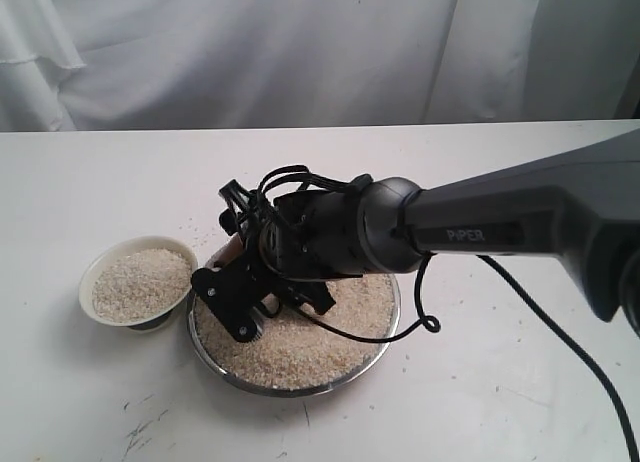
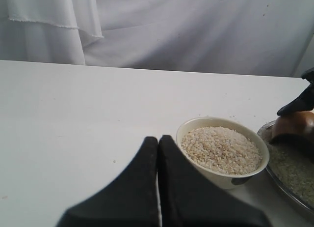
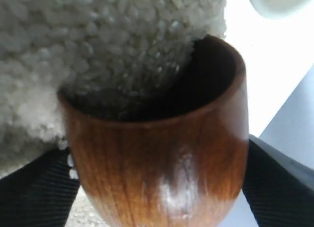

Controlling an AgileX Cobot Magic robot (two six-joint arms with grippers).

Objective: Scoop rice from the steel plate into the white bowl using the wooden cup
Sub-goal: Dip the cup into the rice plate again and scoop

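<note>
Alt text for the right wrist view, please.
A wooden cup, clamped between two black fingers, is pushed mouth-first into a heap of rice, with grains already inside its dark mouth. A sliver of the white bowl shows at the frame's edge.

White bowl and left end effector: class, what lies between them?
Only bare table separates the left end effector and white bowl, in the left wrist view.

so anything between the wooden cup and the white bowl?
Nothing visible. The wooden cup is at the edge of the steel plate nearest the white bowl, which stands right beside the plate. The left gripper, shut, is not between them.
</note>
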